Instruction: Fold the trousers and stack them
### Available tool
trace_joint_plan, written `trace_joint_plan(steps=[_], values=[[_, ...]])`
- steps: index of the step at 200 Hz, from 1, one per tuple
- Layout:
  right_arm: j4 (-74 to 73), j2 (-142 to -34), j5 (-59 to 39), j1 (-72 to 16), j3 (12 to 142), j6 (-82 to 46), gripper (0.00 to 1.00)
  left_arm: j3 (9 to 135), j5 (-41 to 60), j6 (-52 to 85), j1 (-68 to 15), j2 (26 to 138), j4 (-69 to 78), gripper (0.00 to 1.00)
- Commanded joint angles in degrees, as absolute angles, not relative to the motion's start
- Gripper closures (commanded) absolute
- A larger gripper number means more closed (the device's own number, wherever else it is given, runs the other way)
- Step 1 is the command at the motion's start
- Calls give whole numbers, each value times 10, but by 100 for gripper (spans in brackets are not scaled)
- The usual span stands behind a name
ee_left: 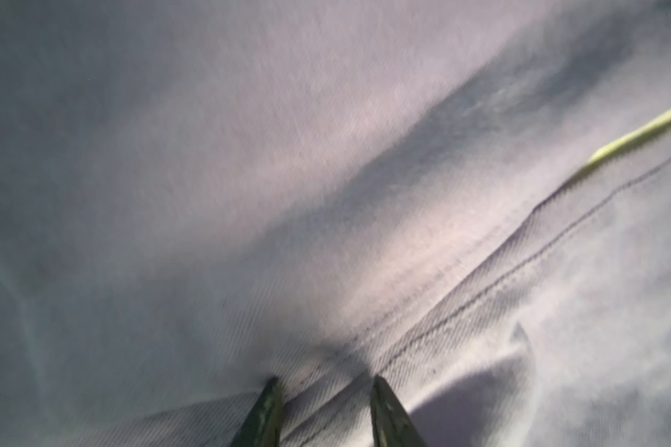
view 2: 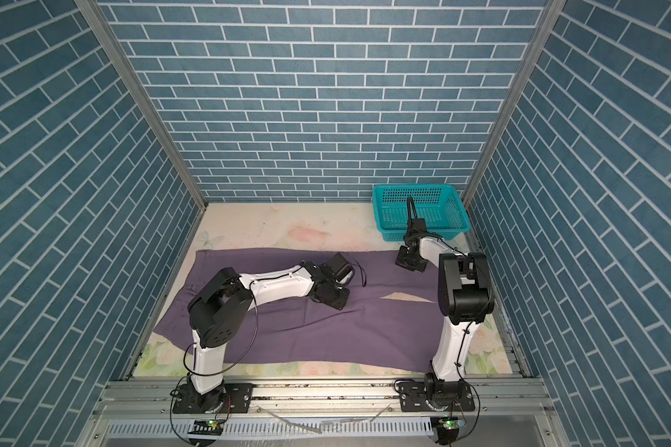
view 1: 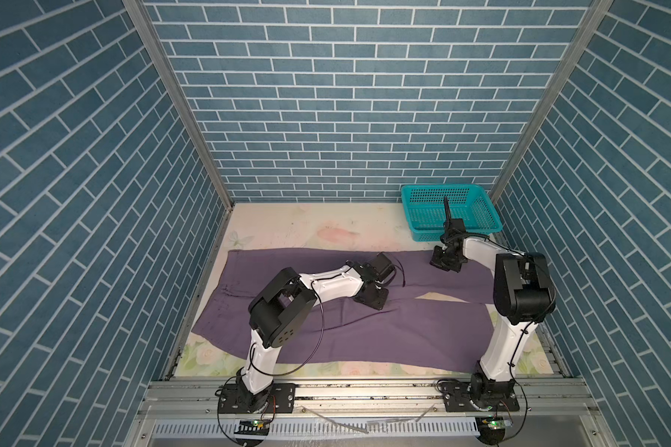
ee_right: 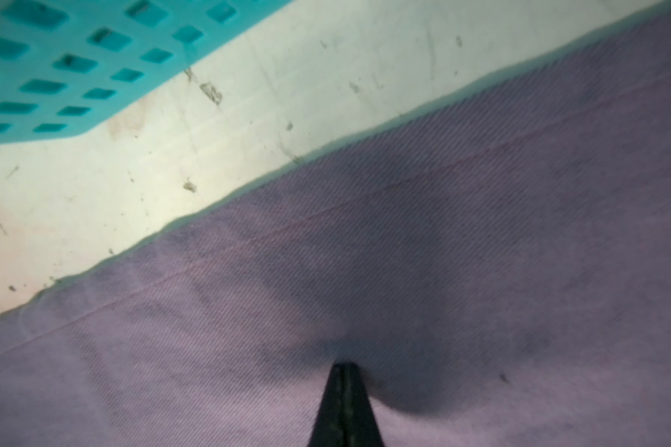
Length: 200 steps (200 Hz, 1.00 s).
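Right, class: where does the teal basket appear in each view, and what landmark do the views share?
Both top views: basket, far right corner of the table.
Left wrist: not in it.
Right wrist: basket's perforated wall, beyond the trousers' edge.
Shared landmark: the purple trousers.

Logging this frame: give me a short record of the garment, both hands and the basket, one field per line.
garment: trousers, purple, spread flat on the table, waist to the left, legs to the right
fold state: not yet folded
left hand: fingertips apart, pressed on the fabric beside a stitched seam, mid-garment
right hand: shut, tip on the fabric near the trousers' far edge; whether it pinches cloth cannot be told
basket: teal, far right corner, apart from the trousers
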State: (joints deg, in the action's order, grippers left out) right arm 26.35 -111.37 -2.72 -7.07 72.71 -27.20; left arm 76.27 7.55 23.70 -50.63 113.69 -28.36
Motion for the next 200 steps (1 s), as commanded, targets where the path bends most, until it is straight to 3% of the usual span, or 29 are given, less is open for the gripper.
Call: trace_joint_plan(steps=[1, 38, 103, 140, 200], values=[[298, -1145, 3, -65, 735, -275, 100, 722, 102, 238, -512, 1144, -348, 61], [296, -1120, -4, -65, 716, -272, 100, 730, 83, 235, -510, 1138, -366, 61], [318, -942, -32, -75, 591, -279, 100, 802, 70, 213, -507, 1146, -402, 61], [337, -859, -47, -115, 521, -284, 100, 811, 67, 199, -494, 1122, -424, 74], [306, -897, -56, -135, 508, -305, 100, 780, 51, 201, -459, 1085, -425, 75]])
